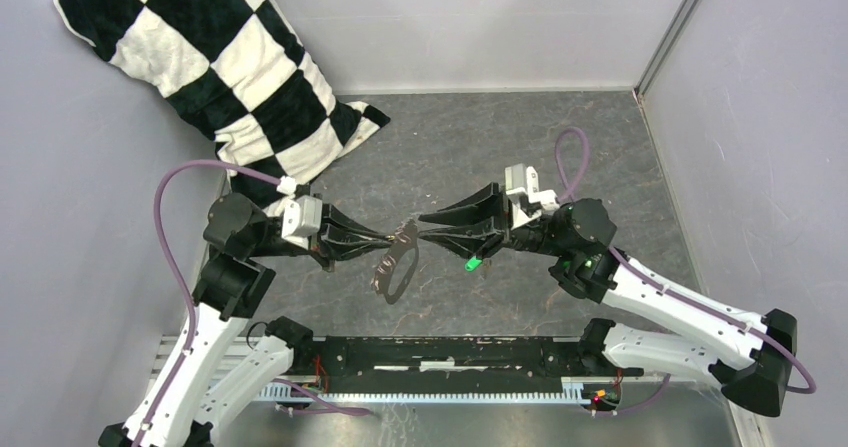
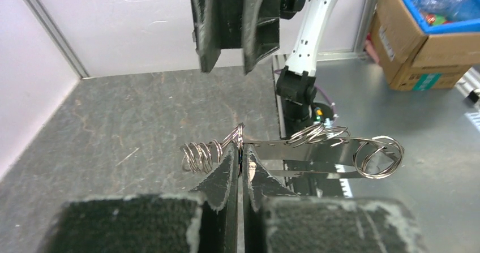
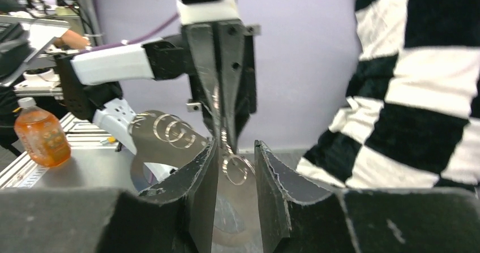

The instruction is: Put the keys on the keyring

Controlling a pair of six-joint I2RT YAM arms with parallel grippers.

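In the centre of the top view, the keyring (image 1: 392, 267) hangs pinched in your left gripper (image 1: 404, 234). The green part (image 1: 470, 263) sits just right, on your right gripper (image 1: 424, 229), whose jaws stand narrowly parted either side of a small ring (image 3: 238, 170).

Silvery keyring (image 1: 392, 265) aloft, right gripper (image 1: 470, 263) nearby

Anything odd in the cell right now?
Just the checkered pillow slumped against the wall in the far left corner; it has no part in this job. Left fingers grip the keyring midair, nothing spilled.
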